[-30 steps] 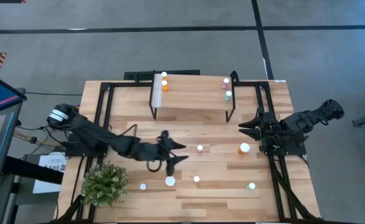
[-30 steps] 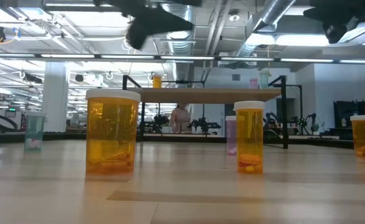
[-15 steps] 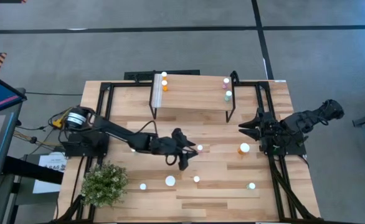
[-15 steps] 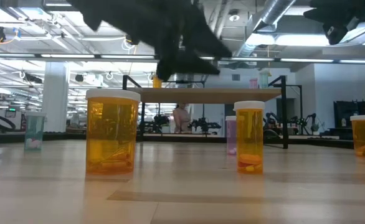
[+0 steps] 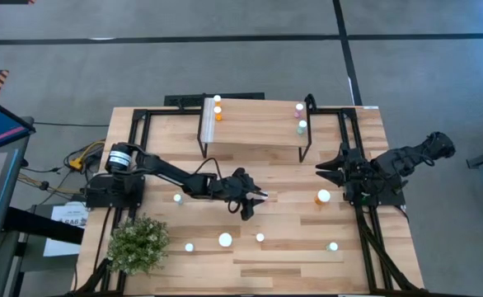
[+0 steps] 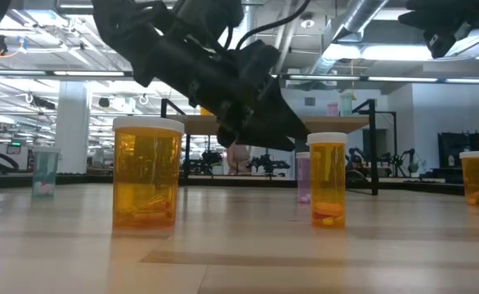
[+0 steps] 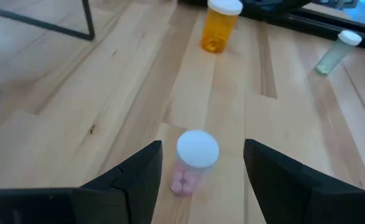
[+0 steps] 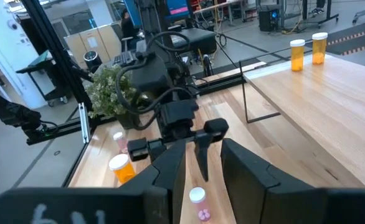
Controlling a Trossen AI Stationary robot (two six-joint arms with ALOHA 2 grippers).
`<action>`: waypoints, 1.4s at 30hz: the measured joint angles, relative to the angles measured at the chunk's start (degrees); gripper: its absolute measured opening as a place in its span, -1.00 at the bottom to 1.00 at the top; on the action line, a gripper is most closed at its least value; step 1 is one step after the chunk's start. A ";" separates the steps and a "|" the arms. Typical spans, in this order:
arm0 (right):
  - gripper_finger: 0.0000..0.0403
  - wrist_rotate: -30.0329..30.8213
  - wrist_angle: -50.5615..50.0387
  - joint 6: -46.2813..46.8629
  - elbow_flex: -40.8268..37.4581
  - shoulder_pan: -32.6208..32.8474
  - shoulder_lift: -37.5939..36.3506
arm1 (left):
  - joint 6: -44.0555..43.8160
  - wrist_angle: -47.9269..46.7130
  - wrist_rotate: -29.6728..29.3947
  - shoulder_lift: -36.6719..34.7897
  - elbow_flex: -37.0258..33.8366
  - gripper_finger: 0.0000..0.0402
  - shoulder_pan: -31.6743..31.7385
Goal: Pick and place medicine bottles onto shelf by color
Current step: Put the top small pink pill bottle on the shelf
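Spread across the light wooden tabletop [image 5: 274, 247]: white-capped medicine bottles, four already on the small wood-topped black-legged shelf [image 5: 254, 124]. Reaching out mid-tabletop, the left gripper [image 7: 198, 171], fingers half open and empty, hovering just above a small upright pink white-capped bottle [image 7: 194, 162], apparently untouched. Parked far right, the right gripper [image 8: 201, 171], fingers parted, empty.

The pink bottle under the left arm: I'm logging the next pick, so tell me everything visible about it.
The pink bottle is a small cylinder with a round white cap and a translucent pink body, with pink pills showing near its base. It stands upright on the wooden tabletop, near the table's middle in front of the shelf. The open left gripper hovers just above it, with no contact visible.
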 joint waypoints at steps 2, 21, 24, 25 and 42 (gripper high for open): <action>-0.39 0.00 -0.01 -0.02 0.00 -0.02 0.00 | 1.14 0.03 -0.03 0.24 -0.02 0.09 -0.07; -0.39 0.00 -0.63 -0.15 0.04 0.00 -0.04 | 1.97 -0.04 -0.09 4.78 2.62 0.41 0.26; -0.39 0.00 -1.10 -0.15 0.04 -0.02 -0.11 | 3.07 0.44 0.18 6.77 5.31 0.41 0.22; -0.39 0.00 -1.23 -0.14 0.04 0.00 -0.09 | 3.15 -1.27 0.16 6.82 5.58 0.41 0.21; -0.39 0.00 -1.72 -0.09 0.04 0.00 -0.05 | 3.44 -7.42 -1.98 8.21 8.79 -0.31 0.24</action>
